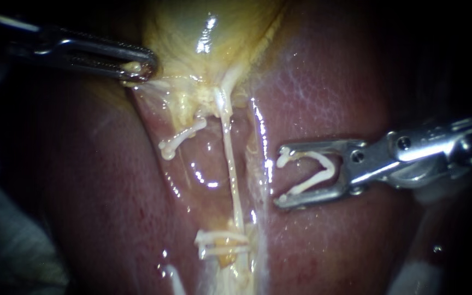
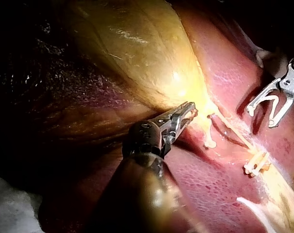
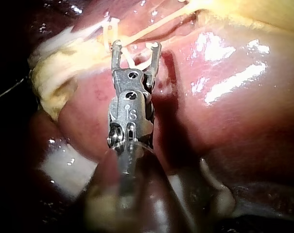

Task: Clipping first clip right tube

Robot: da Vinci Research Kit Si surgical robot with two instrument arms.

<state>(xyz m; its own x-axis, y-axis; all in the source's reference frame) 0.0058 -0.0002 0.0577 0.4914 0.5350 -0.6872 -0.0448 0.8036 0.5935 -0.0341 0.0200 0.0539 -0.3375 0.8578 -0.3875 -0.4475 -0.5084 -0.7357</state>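
A thin pale tube [image 1: 230,164], the right one, runs down from the yellow gallbladder [image 1: 203,33] over the liver [image 1: 345,82]. My right instrument [image 1: 282,177] stands just right of it, apart from it, its jaws spread around an open white clip [image 1: 315,172] that touches both. In the right wrist view that instrument [image 3: 136,46] points at the tube [image 3: 151,26]. My left instrument [image 1: 137,70] is shut on pale tissue at the gallbladder's neck, as the left wrist view [image 2: 188,110] also shows. A short stub [image 1: 177,141] hangs left of the tube.
White clips [image 1: 219,243] lie across tissue low on the tube's line, also seen as clips [image 2: 256,162] in the left wrist view. Wet, glistening membrane [image 1: 208,175] covers the bed between the liver lobes. Grey cloth [image 1: 6,235] lies at the left edge.
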